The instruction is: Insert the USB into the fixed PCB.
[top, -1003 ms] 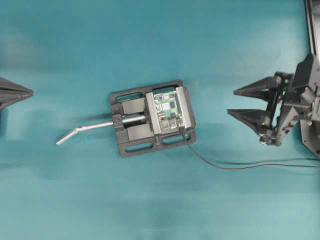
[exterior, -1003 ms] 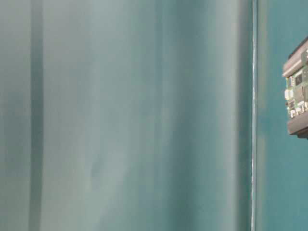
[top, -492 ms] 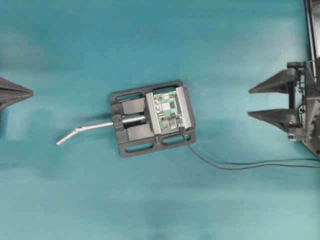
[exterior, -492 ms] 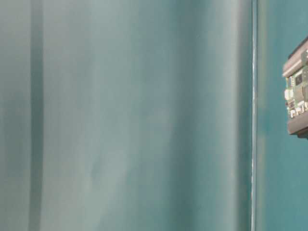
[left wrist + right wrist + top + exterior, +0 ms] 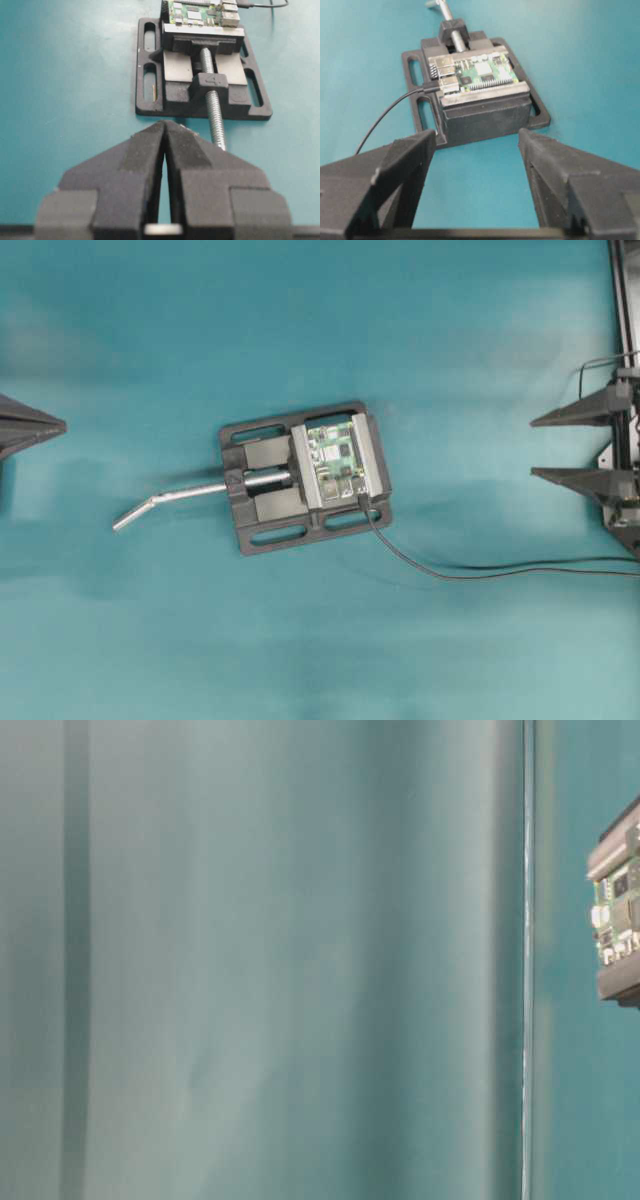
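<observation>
Right tool (image 5: 585, 445) farther right, spread and empty, partly cut off; left tool (image 5: 165, 131) pressed together.

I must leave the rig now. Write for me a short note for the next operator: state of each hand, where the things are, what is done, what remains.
Left hand: shut, holds nothing, parked at the left edge of the overhead view.
Right hand: open, holds nothing, at the right edge, well clear of the vise.
PCB: clamped in the vise at the table's middle.
USB: its plug sits at the board's port; the cable trails off to the right.
Done: the plug looks inserted.
Left: confirm it is fully seated; the pictures cannot settle that.
</observation>
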{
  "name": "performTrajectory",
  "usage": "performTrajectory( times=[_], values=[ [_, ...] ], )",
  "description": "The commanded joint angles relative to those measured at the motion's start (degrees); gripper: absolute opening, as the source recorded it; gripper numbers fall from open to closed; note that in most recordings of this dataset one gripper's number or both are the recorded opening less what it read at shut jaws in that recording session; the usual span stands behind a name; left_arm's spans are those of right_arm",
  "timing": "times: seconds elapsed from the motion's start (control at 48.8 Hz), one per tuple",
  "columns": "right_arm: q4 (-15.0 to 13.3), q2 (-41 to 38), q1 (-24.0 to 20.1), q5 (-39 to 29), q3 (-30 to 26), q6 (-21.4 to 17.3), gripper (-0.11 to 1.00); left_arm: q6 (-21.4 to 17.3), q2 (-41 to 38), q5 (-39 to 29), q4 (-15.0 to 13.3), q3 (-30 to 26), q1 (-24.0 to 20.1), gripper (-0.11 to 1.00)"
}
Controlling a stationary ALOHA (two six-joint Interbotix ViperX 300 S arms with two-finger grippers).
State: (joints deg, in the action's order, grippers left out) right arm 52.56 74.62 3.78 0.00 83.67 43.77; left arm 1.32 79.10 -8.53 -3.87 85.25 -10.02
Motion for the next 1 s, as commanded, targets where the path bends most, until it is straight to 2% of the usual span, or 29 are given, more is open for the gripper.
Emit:
performTrajectory(
  times=[0.0, 0.369, 0.471, 0.737, 0.901, 0.983],
  values=[
    [-0.62, -0.53, 0.09, -0.62, -0.44, 0.09, 0.72, 0.35, -0.44, 0.26, 0.18, -1.76, -0.18, 0.00],
    [-0.79, -0.26, 0.09, -1.14, 0.62, 0.09, 0.72, 0.35, -0.44, 0.26, 0.18, -1.67, -0.18, 0.00],
    [-1.76, 0.44, 0.09, -1.49, 1.14, 0.09, 0.72, 0.35, -0.44, 0.26, 0.26, -1.76, -0.18, 0.00],
    [-6.33, 4.31, 0.09, -2.64, 2.02, 0.00, 0.72, 0.35, -0.44, 0.26, 0.18, -1.67, -0.18, 0.00],
    [-6.68, 6.50, 0.00, -2.81, 2.81, -0.70, 0.72, 0.35, -0.44, 0.26, 0.18, -1.67, -0.18, 0.00],
    [-6.68, 7.82, 0.09, -2.46, 3.43, -2.29, 0.72, 0.35, -0.44, 0.26, 0.26, -1.76, -0.18, 0.00]
  ],
)
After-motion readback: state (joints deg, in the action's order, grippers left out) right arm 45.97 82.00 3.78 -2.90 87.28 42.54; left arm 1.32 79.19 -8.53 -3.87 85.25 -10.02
